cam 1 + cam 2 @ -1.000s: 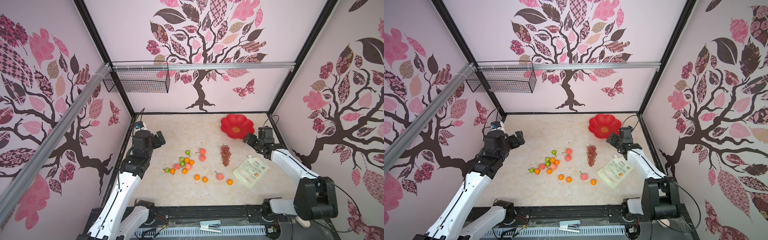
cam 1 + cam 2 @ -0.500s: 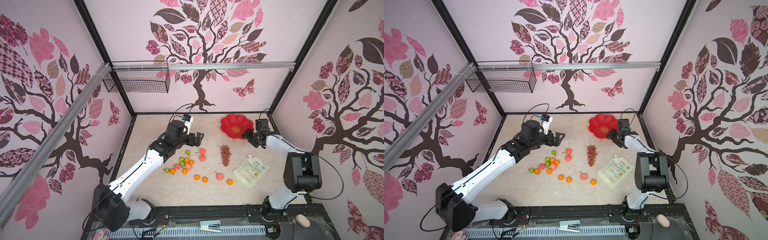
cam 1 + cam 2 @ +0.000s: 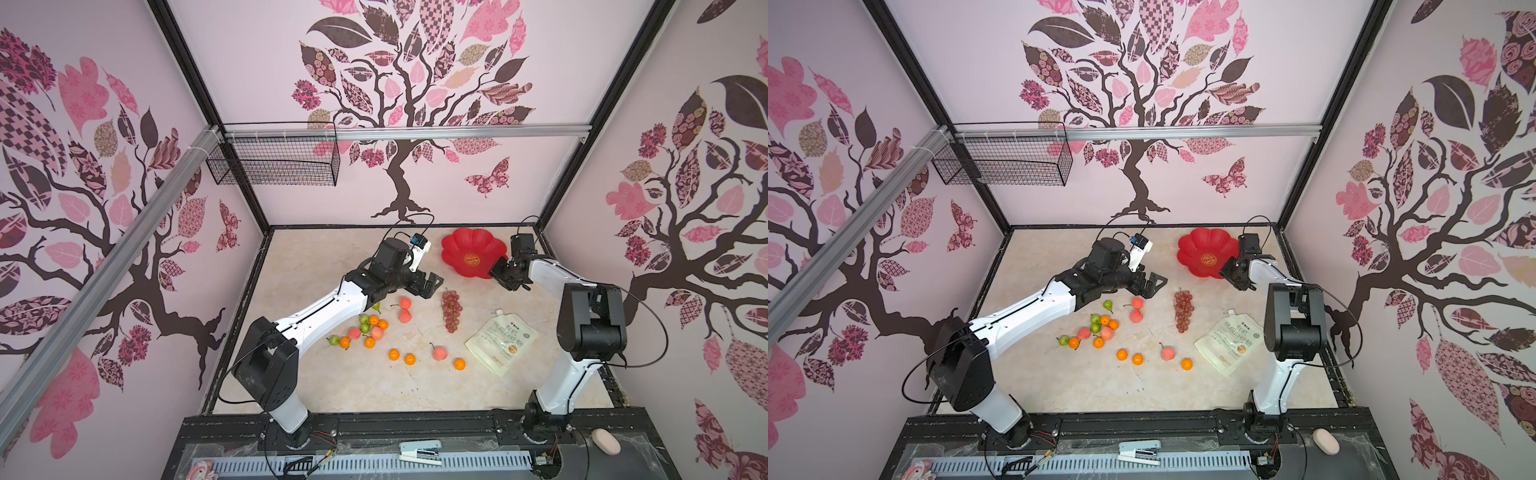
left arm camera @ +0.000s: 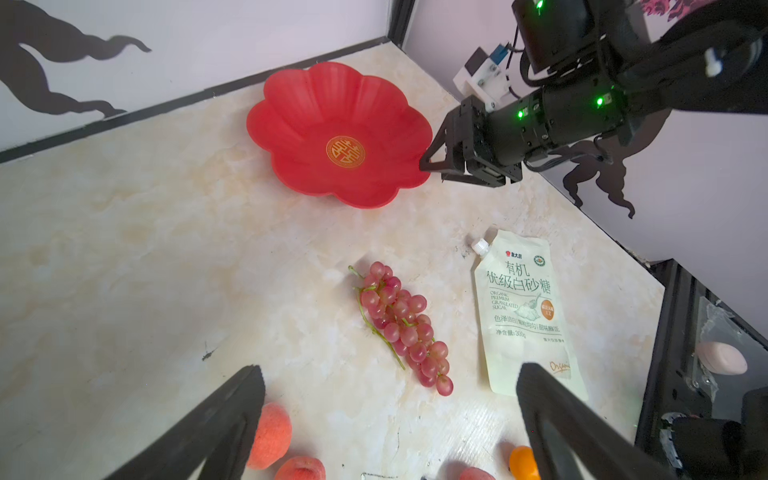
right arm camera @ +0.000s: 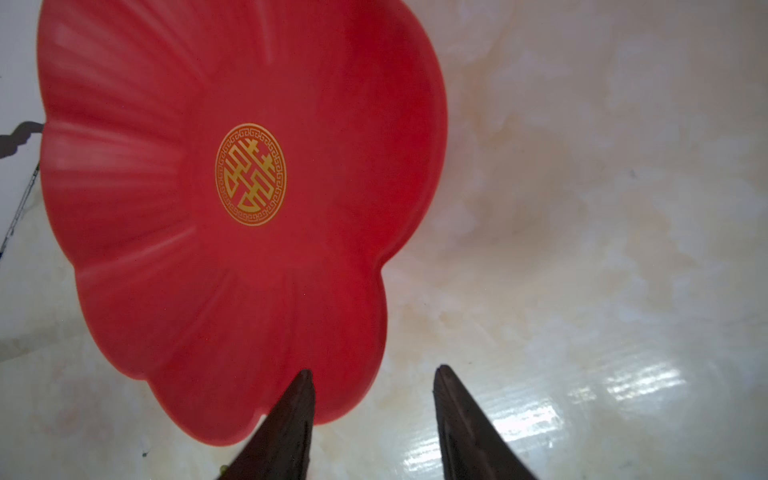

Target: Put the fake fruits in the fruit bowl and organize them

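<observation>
Bowl is red, shiny, flower-shaped, with a gold circle inside, just right of the frame's middle. Right gripper half open at its rim; left gripper wide open, empty.

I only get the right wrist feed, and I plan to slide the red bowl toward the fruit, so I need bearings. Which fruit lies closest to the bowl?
Observer: The grape bunch. In both top views it lies on the table on the robot's side of the bowl, not touching it.
Operator: And where is the other arm, so I don't run into it?
Observer: The left gripper hangs open and empty just left of the grapes, beside two peaches.
</observation>
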`<state>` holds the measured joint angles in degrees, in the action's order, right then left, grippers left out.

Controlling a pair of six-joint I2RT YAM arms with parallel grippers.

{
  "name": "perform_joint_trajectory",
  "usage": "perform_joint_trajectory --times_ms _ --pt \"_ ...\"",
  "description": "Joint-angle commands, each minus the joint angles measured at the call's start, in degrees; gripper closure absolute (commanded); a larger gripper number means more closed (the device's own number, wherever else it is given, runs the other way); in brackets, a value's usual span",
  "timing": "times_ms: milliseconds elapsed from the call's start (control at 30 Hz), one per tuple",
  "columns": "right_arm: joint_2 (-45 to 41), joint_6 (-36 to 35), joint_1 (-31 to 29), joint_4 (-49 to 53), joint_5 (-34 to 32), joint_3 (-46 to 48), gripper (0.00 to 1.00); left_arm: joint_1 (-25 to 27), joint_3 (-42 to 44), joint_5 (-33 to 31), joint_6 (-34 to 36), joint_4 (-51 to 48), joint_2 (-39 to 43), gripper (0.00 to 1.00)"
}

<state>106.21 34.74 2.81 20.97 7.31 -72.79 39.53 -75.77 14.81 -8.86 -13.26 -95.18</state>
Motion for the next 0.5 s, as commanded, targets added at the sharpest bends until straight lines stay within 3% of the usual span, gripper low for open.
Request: perform_joint_trajectory --times_ms 0,300,467 --pt "2.61 -1.43 0.51 2.7 -0.48 -3.29 0.53 -0.1 -3.12 2.86 -0.27 0.0 -2.45 0.02" --pt "7.2 -1.67 0.81 4.67 0.01 -6.8 0.55 -0.14 -2.89 1.39 -0.1 -0.18 -2.15 0.02" --pt "9.3 -1.58 0.83 5.92 1.62 -8.81 0.63 -0.09 -3.24 0.92 0.16 -0.66 -2.29 0.01"
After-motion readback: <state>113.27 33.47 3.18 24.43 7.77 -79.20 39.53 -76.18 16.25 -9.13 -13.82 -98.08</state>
